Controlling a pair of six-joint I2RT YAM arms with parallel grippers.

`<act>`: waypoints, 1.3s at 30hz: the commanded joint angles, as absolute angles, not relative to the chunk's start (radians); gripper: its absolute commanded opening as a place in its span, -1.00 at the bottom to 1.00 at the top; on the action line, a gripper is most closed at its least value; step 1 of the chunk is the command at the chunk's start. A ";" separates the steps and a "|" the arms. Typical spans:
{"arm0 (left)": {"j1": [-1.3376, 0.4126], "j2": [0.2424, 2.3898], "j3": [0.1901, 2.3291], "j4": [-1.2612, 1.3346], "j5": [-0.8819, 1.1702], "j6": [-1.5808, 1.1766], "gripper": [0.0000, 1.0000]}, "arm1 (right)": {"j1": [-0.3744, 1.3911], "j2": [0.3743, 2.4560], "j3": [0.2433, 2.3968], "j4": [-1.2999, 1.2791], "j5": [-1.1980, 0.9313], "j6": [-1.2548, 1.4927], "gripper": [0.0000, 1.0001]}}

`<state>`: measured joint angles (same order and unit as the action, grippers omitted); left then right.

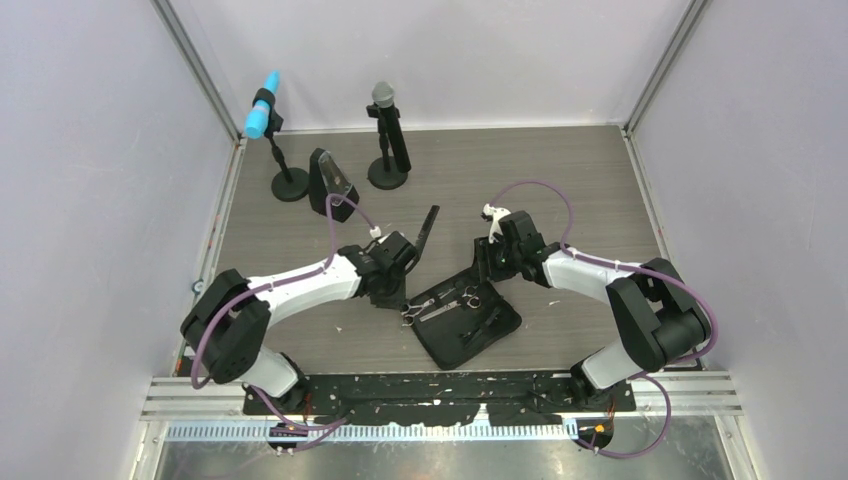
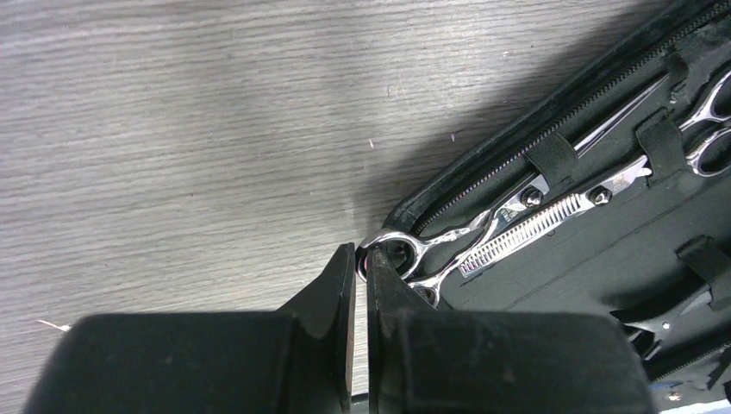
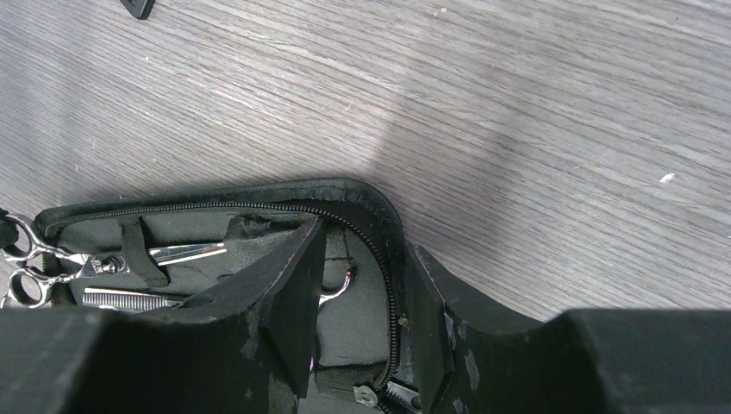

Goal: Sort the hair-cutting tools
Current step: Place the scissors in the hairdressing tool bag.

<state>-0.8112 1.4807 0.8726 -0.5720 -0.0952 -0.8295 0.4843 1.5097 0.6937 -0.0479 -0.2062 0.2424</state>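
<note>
1. Two silver scissors lie head to tail under straps in the open black pouch (image 1: 447, 345), which sits by the middle of the bench's (image 1: 560, 170) near edge. One is the plain scissors (image 2: 452, 233), the other the toothed scissors (image 2: 526, 226).
2. One long black comb (image 1: 428, 232) lies flat on the wood just beyond the pouch, toward the middle of the bench.
3. Two mics stand back near the far left corner: a blue-headed mic (image 1: 262, 108) and a grey-headed mic (image 1: 382, 96).
4. Some dark slim shapes (image 1: 487, 322) sit in the pouch's nearer half, and honestly I can't tell what they are.
5. Left arm reaches low from the near left corner to the pouch's left edge. The left gripper (image 2: 360, 263) has its fingers squeezed almost together on the plain scissors' finger ring, which pokes out over the rim.
6. Right arm is folded, elbow out toward the right edge, forearm pointing at the pouch's far corner. The right gripper (image 3: 362, 246) has its fingers apart, straddling the zippered rim, one inside and one outside.
</note>
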 commanded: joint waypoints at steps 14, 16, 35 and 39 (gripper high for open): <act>-0.814 1.526 0.947 -0.493 -0.079 -0.874 -1.00 | 0.489 1.489 0.683 0.010 -0.272 0.240 -0.06; -0.818 1.532 0.955 -0.491 -0.078 -0.886 -1.00 | 0.489 1.493 0.680 0.025 -0.275 0.243 -0.06; -0.880 1.592 1.031 -0.459 -0.127 -0.951 -0.97 | 0.497 1.485 0.659 0.054 -0.293 0.276 -0.11; -0.882 1.554 0.983 -0.445 -0.155 -0.965 -0.97 | 0.497 1.437 0.662 0.021 -0.240 0.275 -0.05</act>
